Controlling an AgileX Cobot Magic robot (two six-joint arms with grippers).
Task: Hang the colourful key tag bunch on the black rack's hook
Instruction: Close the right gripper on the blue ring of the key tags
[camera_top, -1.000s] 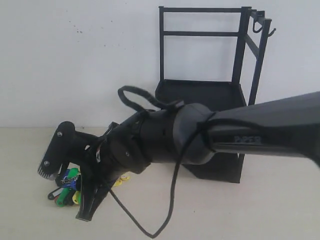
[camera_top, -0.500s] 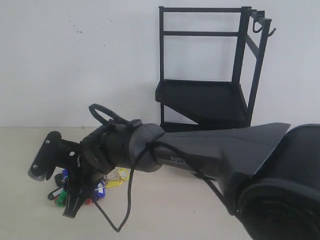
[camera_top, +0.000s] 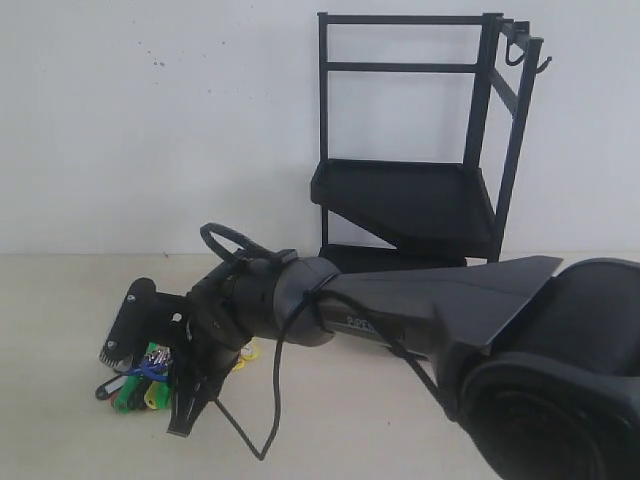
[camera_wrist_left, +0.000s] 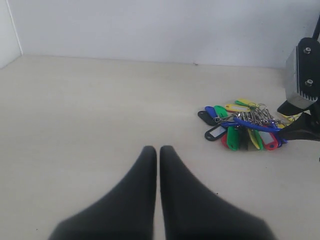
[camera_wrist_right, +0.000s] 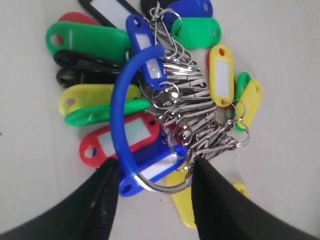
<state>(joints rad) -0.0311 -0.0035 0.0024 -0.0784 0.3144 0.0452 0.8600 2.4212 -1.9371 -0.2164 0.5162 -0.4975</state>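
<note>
The colourful key tag bunch (camera_wrist_right: 150, 100) lies flat on the beige table, its tags fanned out round metal rings and a blue loop (camera_wrist_right: 119, 115). My right gripper (camera_wrist_right: 155, 172) is open and low over it. Its fingers stand either side of the loop's end and the big metal ring (camera_wrist_right: 167, 186), apart from both. In the exterior view this gripper (camera_top: 155, 370) reaches across to the far left over the bunch (camera_top: 140, 385). The black rack (camera_top: 410, 200) stands at the back, its hooks (camera_top: 516, 52) at the top right. My left gripper (camera_wrist_left: 157, 150) is shut and empty, well short of the bunch (camera_wrist_left: 240, 127).
A white wall rises behind the table. The right arm (camera_top: 400, 315) and its loose cable (camera_top: 250, 440) stretch across the middle of the exterior view. The rack's two solid tiers (camera_top: 400, 190) sit below its hooks.
My right gripper has come down and now straddles the bunch. The bunch has stayed on the table.
</note>
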